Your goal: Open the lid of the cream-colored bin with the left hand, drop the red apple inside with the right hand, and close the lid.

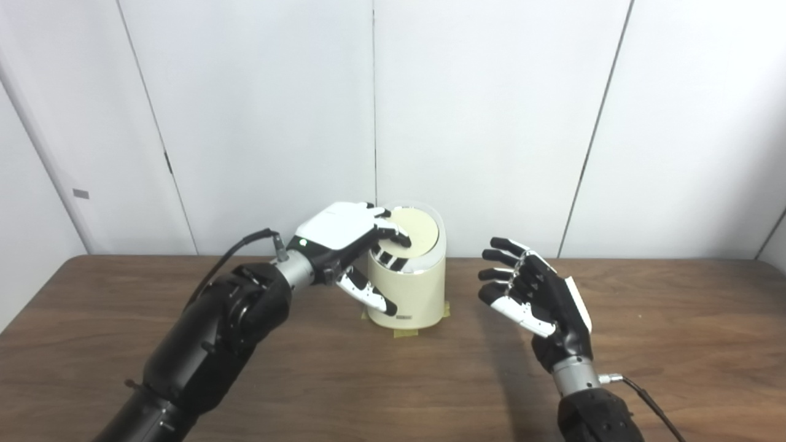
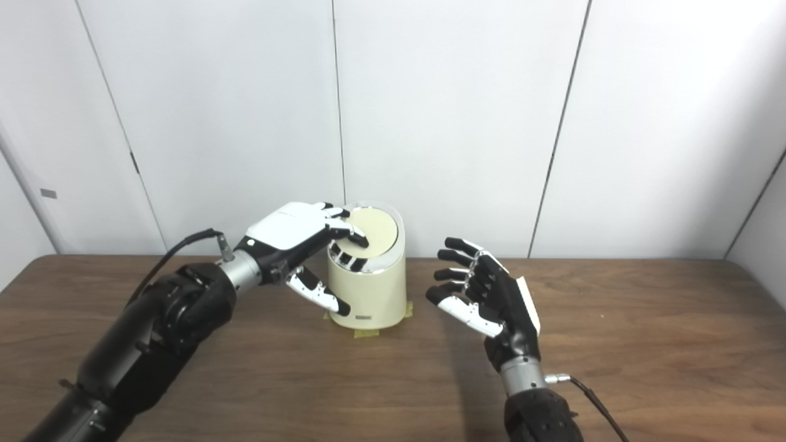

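Observation:
A cream-colored bin [image 1: 412,294] stands on the brown table, just behind its middle. Its round lid [image 1: 420,228] lies down on the rim, sloping toward me. My left hand [image 1: 344,236] reaches in from the left with its fingers [image 1: 393,236] resting on the lid's near-left part, while the thumb [image 1: 368,296] hangs down along the bin's front; it holds nothing. To the right of the bin my right hand [image 1: 534,288] stands open, palm toward the bin and empty, a short gap away. No red apple shows in either view.
Yellow tape tabs [image 1: 405,333] mark the bin's foot on the table [image 1: 675,344]. White wall panels rise right behind the table's far edge. Cables trail from both wrists.

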